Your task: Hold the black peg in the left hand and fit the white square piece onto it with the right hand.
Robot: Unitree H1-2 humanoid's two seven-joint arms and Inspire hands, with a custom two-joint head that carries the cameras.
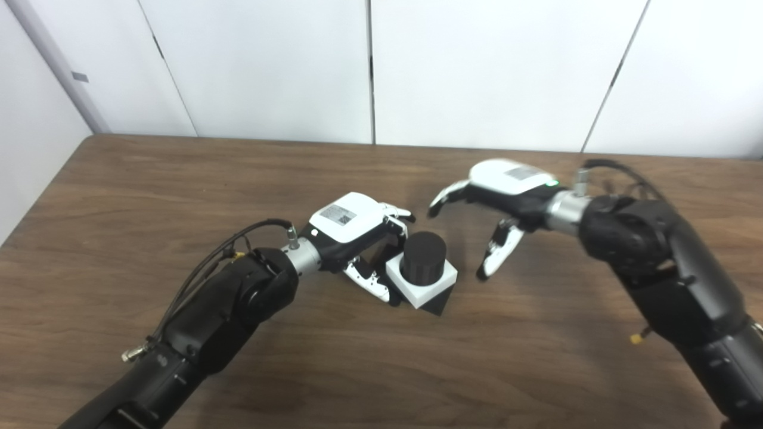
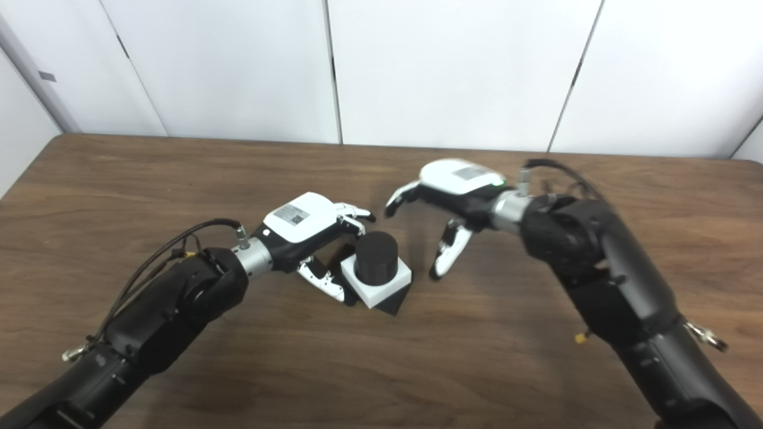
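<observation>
Peg (image 1: 423,256) — black, upright, white square piece (image 1: 429,285) already seated around it, on my table (image 1: 149,196). Left hand (image 1: 357,238) clamped on its base; right hand (image 1: 498,208) splayed, empty, just right of it — nearer the free side.

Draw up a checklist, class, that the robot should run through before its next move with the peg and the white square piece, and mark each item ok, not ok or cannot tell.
1. White square piece sits around the black peg: ok.
2. Piece pushed fully down to the peg's black base: cannot tell; a dark block shows under it.
3. Left robot hand grips the assembly: ok, fingers on its left side.
4. Right robot hand open and apart from the piece: ok.
5. Assembly resting on the table: cannot tell.
</observation>
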